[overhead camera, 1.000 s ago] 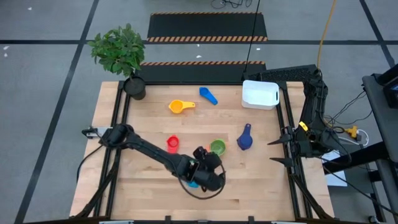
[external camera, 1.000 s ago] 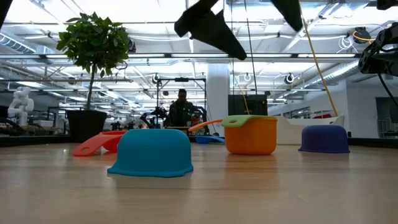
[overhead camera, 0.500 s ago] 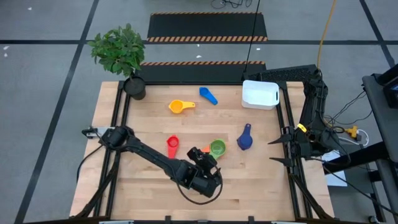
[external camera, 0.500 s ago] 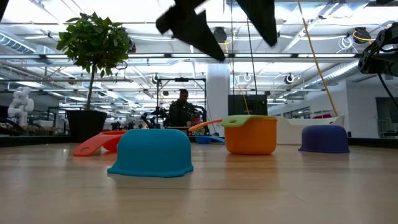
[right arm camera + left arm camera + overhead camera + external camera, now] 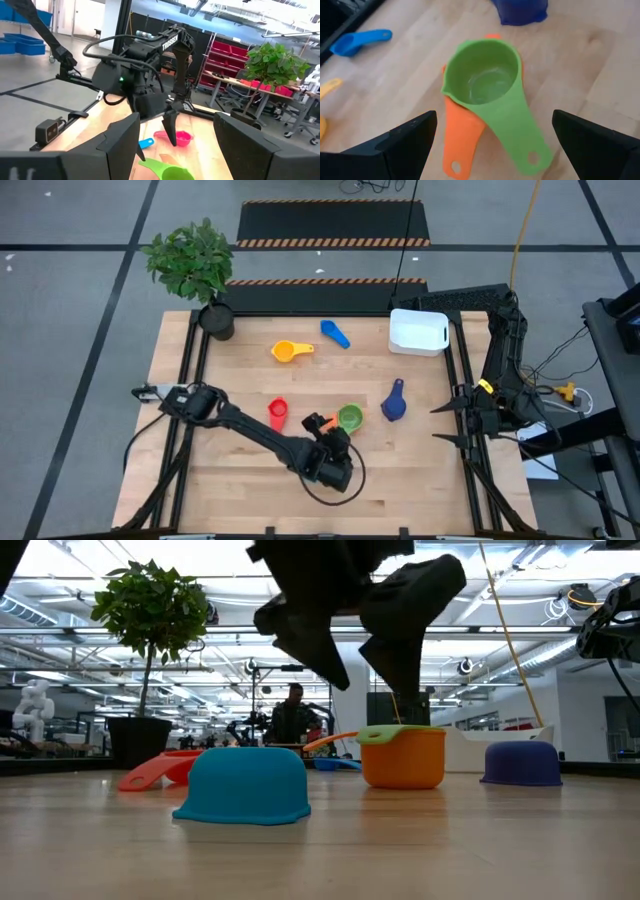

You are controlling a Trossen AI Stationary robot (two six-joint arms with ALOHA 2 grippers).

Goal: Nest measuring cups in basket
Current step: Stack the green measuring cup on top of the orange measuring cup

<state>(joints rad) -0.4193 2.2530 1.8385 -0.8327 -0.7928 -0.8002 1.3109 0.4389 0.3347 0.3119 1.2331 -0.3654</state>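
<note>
Wooden desk (image 5: 240,480) under both arms, a hall of racks and a person standing far beyond it. I have the left tool (image 5: 492,137) open wide, hanging just above the green cup (image 5: 482,85), which sits mouth up, nested in the orange cup (image 5: 460,132). From the wrist camera the green bowl lies just ahead of the tool's centre, and both handles run back toward me between the fingers, the orange one splayed a little to one side. So the stack's long axis runs roughly along my line of sight, and I judge a drop with jaws either side of the bowl or the handles is what the next move calls for.

Nearest the low camera, on the near side of my tool, sits the light blue cup (image 5: 245,785), upside down. Beside the tool is the red cup (image 5: 277,412). Just past the stack is the navy cup (image 5: 394,404), upside down. Farther on lie the yellow cup (image 5: 289,351) and the mid blue cup (image 5: 335,334).

Farthest from the tool, at the far right corner, is the basket (image 5: 418,332), holding nothing I can see. My right tool (image 5: 447,423) waits open at the desk's right edge, nearer the basket but away from the cups. I make it five cups still to nest.
</note>
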